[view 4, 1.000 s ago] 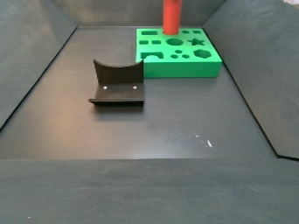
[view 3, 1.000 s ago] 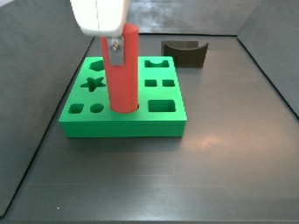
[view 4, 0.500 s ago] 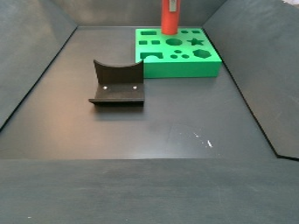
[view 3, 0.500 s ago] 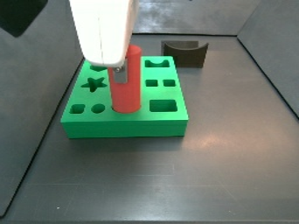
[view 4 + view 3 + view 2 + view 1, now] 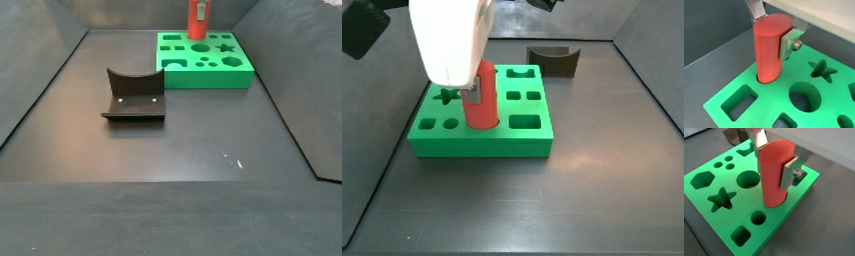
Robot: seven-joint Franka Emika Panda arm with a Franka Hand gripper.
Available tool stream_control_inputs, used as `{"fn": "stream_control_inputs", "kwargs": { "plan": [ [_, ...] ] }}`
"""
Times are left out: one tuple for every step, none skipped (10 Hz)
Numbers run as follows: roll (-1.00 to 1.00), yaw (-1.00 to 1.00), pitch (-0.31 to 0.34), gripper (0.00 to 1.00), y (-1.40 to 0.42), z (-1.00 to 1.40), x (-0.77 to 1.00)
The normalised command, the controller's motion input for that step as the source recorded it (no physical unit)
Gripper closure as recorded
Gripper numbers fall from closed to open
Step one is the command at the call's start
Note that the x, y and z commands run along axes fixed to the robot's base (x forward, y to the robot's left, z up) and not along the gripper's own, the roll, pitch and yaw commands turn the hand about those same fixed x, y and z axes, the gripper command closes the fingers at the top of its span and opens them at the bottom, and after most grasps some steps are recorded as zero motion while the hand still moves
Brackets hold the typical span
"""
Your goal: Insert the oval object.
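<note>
Here the smooth red-orange peg [image 5: 774, 175], upright, sits clamped between the jaws [image 5: 777, 159], its foot apparently inside a block [image 5: 724, 203] hole.

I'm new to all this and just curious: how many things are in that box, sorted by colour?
Red: 1, the peg, held in the gripper and standing in a hole of the block
Green: 1, the block
Dark brown: 1, the curved block
Total: 3

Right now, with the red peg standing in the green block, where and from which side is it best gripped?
Grip the peg near its top, coming from above, pads on its two flatter sides. It stands upright with its lower end already in the block, so only the upper part is free. The tool seems to hold it just so.
</note>
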Motion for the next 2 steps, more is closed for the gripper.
{"fn": "stream_control_inputs", "kwargs": {
  "plan": [
    [0.0,-0.03,0.0,1.0,0.0,0.0,-0.02],
    [0.0,0.0,0.0,1.0,0.0,0.0,0.0]
  ]
}}
